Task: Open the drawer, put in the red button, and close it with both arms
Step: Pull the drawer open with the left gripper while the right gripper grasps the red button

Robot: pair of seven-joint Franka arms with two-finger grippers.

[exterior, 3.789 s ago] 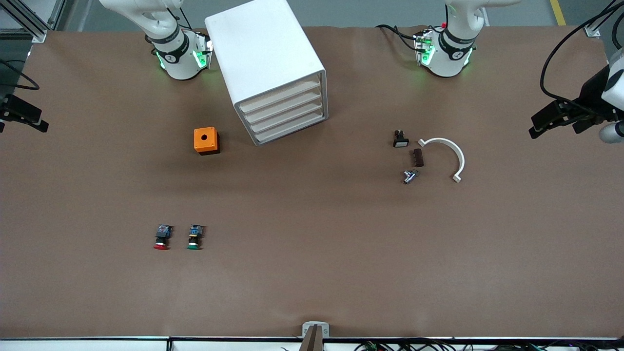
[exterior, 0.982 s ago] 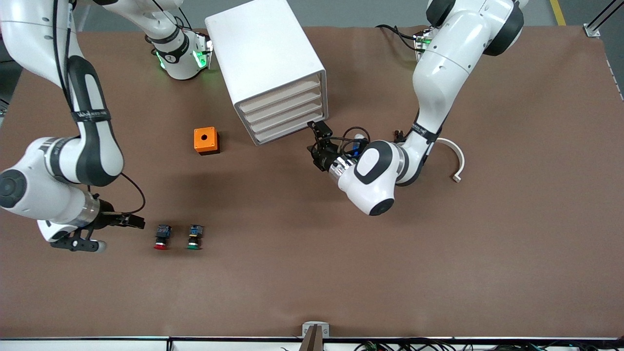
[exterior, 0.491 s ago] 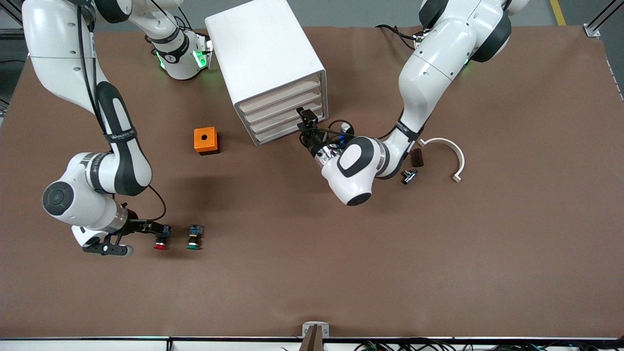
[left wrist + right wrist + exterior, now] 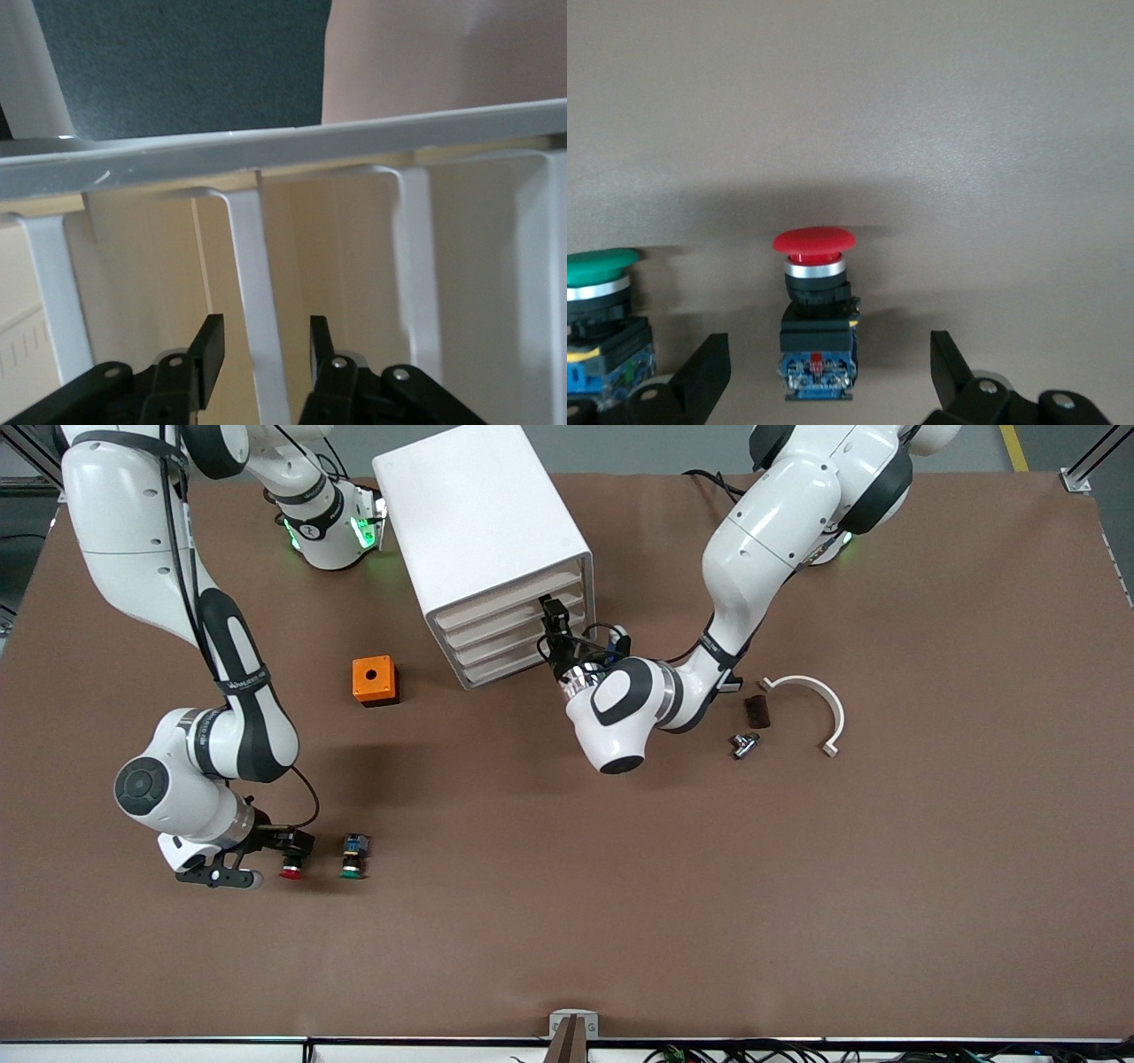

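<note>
The white cabinet (image 4: pixel 483 522) stands near the robots' bases, and its bottom drawer (image 4: pixel 509 664) is closed like the three above it. My left gripper (image 4: pixel 555 627) is at the drawer fronts. In the left wrist view the left gripper (image 4: pixel 264 350) is open astride one white drawer front edge (image 4: pixel 248 257) with a gap on each side; which drawer it is I cannot tell. The red button (image 4: pixel 290 871) lies on the table near the front camera, toward the right arm's end. My right gripper (image 4: pixel 828 354) is open, its fingers either side of the red button's (image 4: pixel 815 243) bluish rear block without touching it.
A green-capped button (image 4: pixel 353 861) lies close beside the red one and shows as the green cap (image 4: pixel 598 266) at the edge of the right wrist view. An orange box with a hole (image 4: pixel 375 680) sits beside the cabinet. A white curved piece (image 4: pixel 819 700), a brown block (image 4: pixel 756 710) and a metal part (image 4: pixel 744 744) lie toward the left arm's end.
The left gripper moved down to the drawer fronts and its jaws narrowed around one front edge. The right gripper came down until its fingers flank the red button.
</note>
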